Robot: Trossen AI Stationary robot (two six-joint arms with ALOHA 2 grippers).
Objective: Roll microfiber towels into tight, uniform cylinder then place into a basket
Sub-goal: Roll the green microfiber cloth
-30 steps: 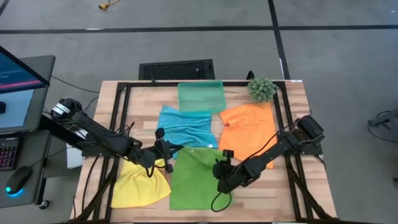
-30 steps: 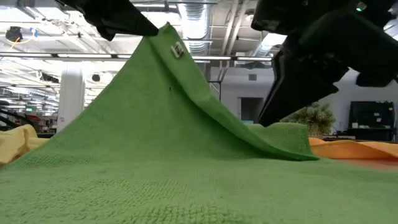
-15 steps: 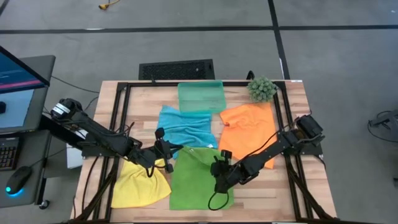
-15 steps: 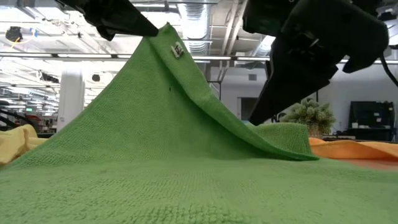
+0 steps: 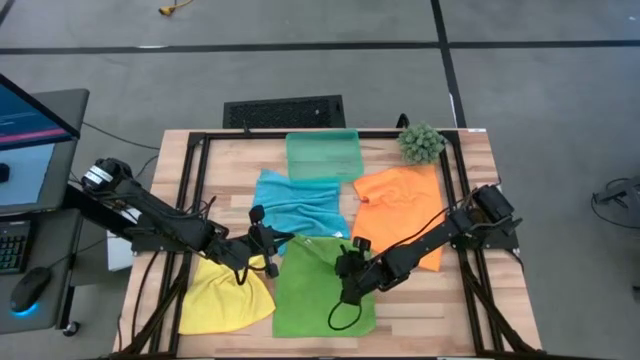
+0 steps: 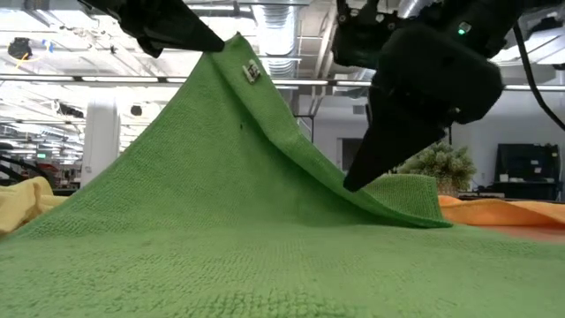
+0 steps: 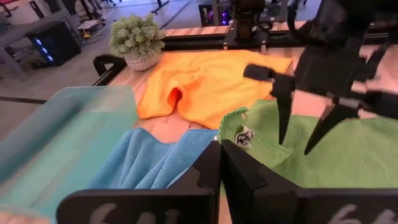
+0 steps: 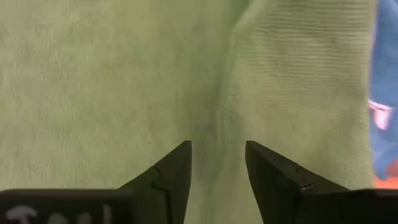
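A: What lies around the green towel (image 5: 320, 290)?

B: From above, I see it at lower centre of the desk (image 5: 470, 300), with yellow towel (image 5: 225, 300) left, blue towel (image 5: 300, 205) above, orange towel (image 5: 400, 205) upper right; the translucent teal basket (image 5: 322, 155) and spiky plant ball (image 5: 421, 143) sit along the top.

A: And the tools?

B: My left tool (image 7: 219, 163) pinches the nubbly green corner, tenting it. My right tool (image 8: 217, 165) hangs spread over the cloth.

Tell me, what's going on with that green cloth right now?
Left gripper shut on green towel corner, lifting it. Right gripper open, above the towel. Nothing in the way.
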